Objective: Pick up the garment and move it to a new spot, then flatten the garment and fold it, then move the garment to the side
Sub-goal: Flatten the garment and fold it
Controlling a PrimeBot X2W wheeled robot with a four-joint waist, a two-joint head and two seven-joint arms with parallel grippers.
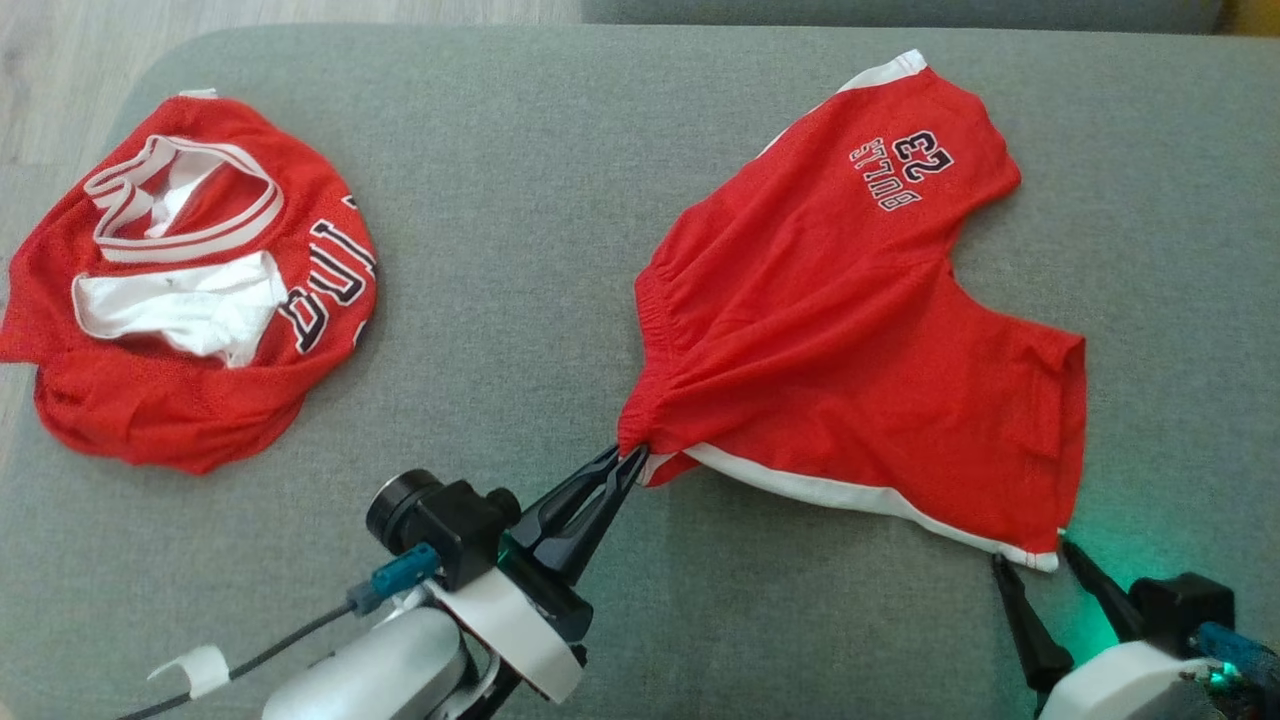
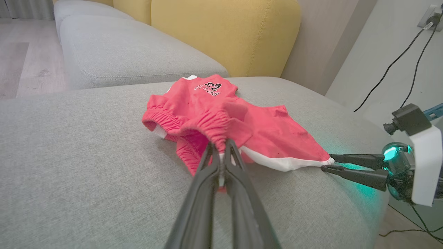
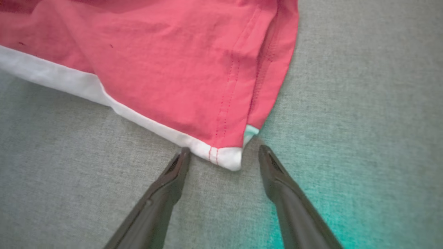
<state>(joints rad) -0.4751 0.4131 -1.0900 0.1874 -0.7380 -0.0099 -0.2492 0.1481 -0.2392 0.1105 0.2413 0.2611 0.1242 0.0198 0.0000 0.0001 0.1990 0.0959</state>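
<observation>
One corner of the red shorts [image 1: 850,330], lying right of centre on the grey cushion [image 1: 560,180], is clenched in my left gripper [image 1: 630,458], while my right gripper [image 1: 1030,552] gapes astride the near hem corner, where I fear it could close shallow and lose the cloth.

Even soft light, faint shadows, teal glow on the grey cushion [image 1: 1120,535] at lower right, wrist views slightly soft, edges bowed

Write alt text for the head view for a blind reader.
Red shorts lie on a grey cushion, the left fingers shut on a waistband corner and the right fingers open beside the white-trimmed hem corner. A crumpled red jersey lies at left.
</observation>
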